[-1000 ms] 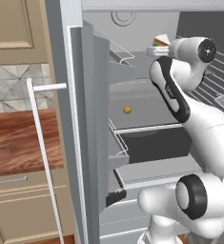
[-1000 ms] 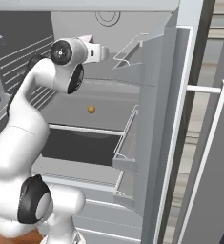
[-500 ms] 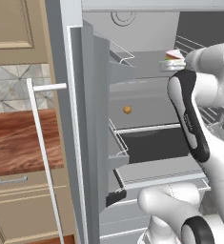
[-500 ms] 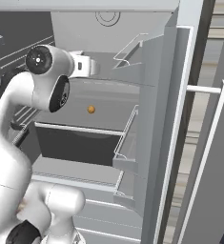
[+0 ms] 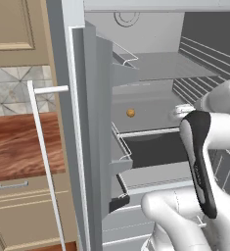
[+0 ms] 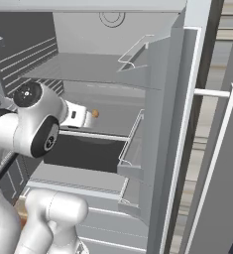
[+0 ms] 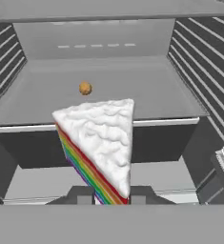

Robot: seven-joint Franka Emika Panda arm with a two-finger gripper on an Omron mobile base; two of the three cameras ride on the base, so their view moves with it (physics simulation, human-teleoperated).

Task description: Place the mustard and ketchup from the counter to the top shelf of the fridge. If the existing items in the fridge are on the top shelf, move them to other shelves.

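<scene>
My gripper (image 7: 111, 194) is shut on the wedge of rainbow-striped cake (image 7: 101, 143), one of the existing items, with its white icing facing the camera. It hangs in front of the fridge's (image 5: 94, 122) middle shelf (image 7: 132, 95), where the tiny orange ball (image 7: 85, 88) rests near the back. From the base, the hand (image 5: 181, 112) is level with that shelf, close to the ball (image 5: 130, 112). The top shelf (image 5: 170, 66) above it is bare. The counter (image 5: 18, 147) lies left of the open door. The mustard and ketchup are out of view.
A dark drawer (image 5: 155, 149) sits under the middle shelf. Door bins (image 5: 121, 147) with wire rails line the open door, beside its white bar handle (image 5: 40, 147). Ribbed side walls (image 7: 204, 71) close in the interior. My own white arm (image 6: 33, 129) stands in front of the opening.
The arm has come down from the top shelf to the middle shelf, carrying the cake wedge with it. The orange ball has stayed put.
</scene>
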